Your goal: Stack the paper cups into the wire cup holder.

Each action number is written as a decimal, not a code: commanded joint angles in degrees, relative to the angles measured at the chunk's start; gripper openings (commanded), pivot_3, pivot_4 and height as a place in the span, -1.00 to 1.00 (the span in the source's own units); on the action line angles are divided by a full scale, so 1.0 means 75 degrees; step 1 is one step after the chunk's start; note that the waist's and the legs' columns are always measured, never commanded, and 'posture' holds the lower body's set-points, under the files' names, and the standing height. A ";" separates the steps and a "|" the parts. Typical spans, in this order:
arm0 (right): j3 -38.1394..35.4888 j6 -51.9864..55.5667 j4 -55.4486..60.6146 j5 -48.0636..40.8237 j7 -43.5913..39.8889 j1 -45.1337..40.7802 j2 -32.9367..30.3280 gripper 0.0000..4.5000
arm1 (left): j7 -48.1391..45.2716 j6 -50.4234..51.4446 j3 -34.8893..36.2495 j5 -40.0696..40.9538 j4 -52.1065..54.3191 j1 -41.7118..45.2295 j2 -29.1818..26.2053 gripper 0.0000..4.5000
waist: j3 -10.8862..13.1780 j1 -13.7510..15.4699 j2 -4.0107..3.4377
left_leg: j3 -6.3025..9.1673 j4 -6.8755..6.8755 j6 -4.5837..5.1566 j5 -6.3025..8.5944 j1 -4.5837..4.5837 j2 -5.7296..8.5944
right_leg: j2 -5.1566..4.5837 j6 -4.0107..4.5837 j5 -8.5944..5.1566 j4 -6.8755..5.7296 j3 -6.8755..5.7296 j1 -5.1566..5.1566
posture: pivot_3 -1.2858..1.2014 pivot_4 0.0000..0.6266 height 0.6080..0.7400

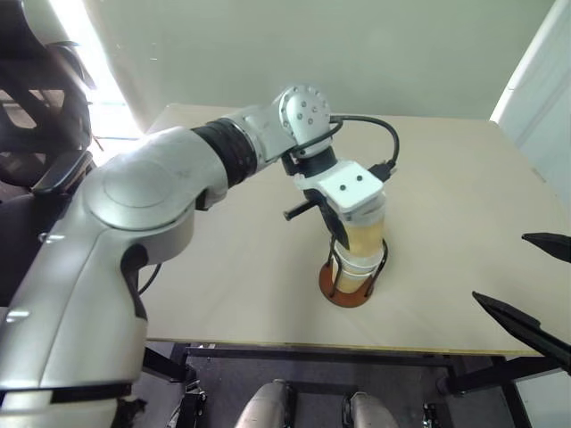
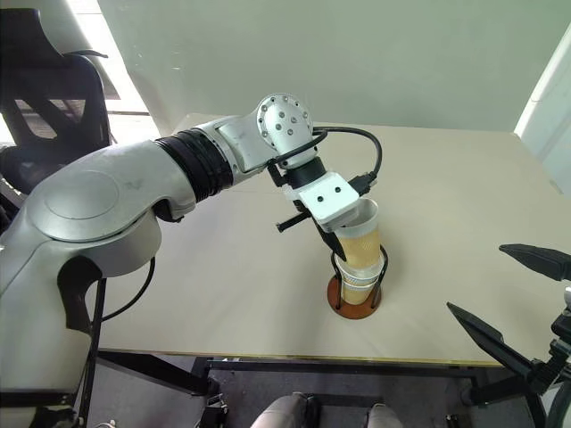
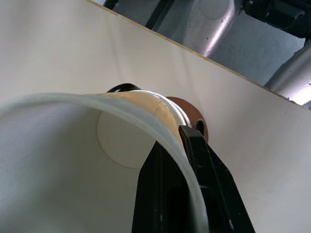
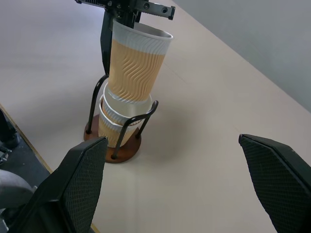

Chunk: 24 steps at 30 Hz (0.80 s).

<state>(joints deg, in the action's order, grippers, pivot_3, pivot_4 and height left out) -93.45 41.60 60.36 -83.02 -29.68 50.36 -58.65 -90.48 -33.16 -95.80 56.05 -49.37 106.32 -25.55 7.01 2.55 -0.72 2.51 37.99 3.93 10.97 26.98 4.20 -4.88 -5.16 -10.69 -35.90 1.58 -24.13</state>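
The wire cup holder (image 4: 125,150), a rust-brown disc with black wire loops, stands near the table's front edge. Two paper cups (image 4: 112,127) sit nested in it. A third tan paper cup (image 4: 137,60) leans slightly, its bottom inside the top nested cup. My left gripper (image 2: 343,223) comes down from above and is shut on that cup's white rim (image 3: 146,121), one black finger (image 3: 214,184) outside the wall and the other inside. My right gripper (image 4: 171,140) is open and holds nothing, to the right of the holder and apart from it.
The pale table (image 1: 446,178) runs wide behind and to the right of the holder. Its front edge (image 1: 357,346) lies just below the holder's base. A dark chair (image 2: 53,89) stands beyond the table's left corner.
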 commanded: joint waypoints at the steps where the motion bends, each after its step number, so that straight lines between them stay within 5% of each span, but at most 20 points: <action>1: -0.0320 -0.0271 -0.0048 -0.0019 0.0051 0.0113 0.0061 0.98 | -0.0269 -0.0128 0.0096 0.0014 -0.0143 0.0109 0.0051 -1.00 | 0.0000 -0.0001 0.0000 | 0.0001 0.0000 -0.0001 0.0002 -0.0001 0.0000 | 0.0000 0.0001 -0.0004 0.0000 0.0000 0.0000 | 0.03 -0.52 1.00; 12: -0.0376 -0.0566 -0.0048 -0.0005 0.0073 0.0453 0.0088 0.98 | -0.0269 -0.0006 0.0208 0.0045 -0.0179 0.0039 0.0130 -1.00 | 0.0001 0.0004 0.0001 | 0.0000 0.0000 -0.0002 0.0018 0.0001 0.0000 | 0.0000 -0.0001 -0.0033 0.0001 -0.0002 0.0002 | 0.03 -0.52 1.00; 15: -0.0405 -0.0617 -0.0048 -0.0013 0.0063 0.0528 0.0113 1.00 | -0.0269 0.0049 0.0262 0.0061 -0.0183 0.0020 0.0150 -0.72 | 0.0001 0.0004 0.0001 | 0.0000 -0.0001 -0.0004 0.0020 -0.0001 0.0000 | 0.0000 0.0000 -0.0035 0.0000 -0.0002 0.0002 | 0.03 -0.52 1.00; 24: -0.0415 -0.0732 -0.0048 -0.0040 0.0136 0.0663 0.0071 1.00 | -0.0269 -0.0021 0.0407 0.0005 -0.0280 -0.0053 0.0199 0.60 | 0.0001 0.0004 0.0001 | 0.0001 0.0000 -0.0005 0.0022 -0.0001 0.0000 | 0.0000 0.0004 -0.0034 0.0000 -0.0003 0.0005 | 0.03 -0.52 1.00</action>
<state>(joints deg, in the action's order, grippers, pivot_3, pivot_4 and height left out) -94.26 37.34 60.36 -83.00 -29.44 55.30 -58.04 -90.50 -32.54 -95.04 55.96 -50.24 105.74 -24.31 7.02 2.58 -0.71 2.51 37.99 3.90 11.14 26.96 4.20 -4.88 -5.13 -10.95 -35.90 1.57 -24.08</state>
